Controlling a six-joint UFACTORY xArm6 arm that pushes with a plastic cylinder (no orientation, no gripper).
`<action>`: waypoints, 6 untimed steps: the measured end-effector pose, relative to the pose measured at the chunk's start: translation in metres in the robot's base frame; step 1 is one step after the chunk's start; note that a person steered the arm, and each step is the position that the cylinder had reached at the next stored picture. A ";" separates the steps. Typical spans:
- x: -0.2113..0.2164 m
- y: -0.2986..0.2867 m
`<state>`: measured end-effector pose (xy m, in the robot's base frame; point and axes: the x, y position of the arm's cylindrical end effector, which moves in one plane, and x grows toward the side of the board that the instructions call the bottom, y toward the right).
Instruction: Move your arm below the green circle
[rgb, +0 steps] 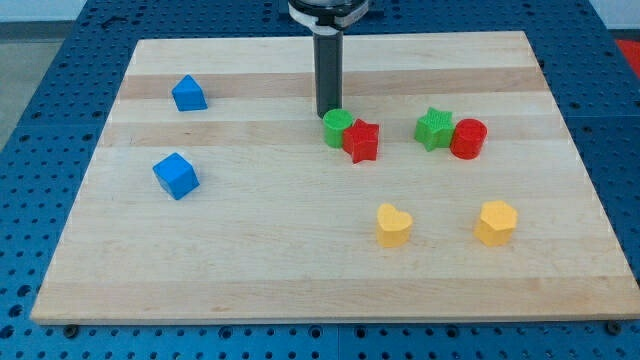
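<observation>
My tip (326, 115) stands just beyond the green circle (337, 127), at its far-left edge. The red star (362, 141) touches the circle's right side and blocks that way round. Bare worktop (280, 250) lies left of the circle and on its near side, down to the yellow heart (393, 225).

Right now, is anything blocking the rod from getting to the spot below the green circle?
My tip sits just beyond the green circle, so the circle itself is in the way. The red star touches its right side; going round the left looks open.
</observation>
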<state>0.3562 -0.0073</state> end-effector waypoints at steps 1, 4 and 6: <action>0.017 -0.001; 0.032 -0.033; 0.067 -0.047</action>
<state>0.4234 -0.0538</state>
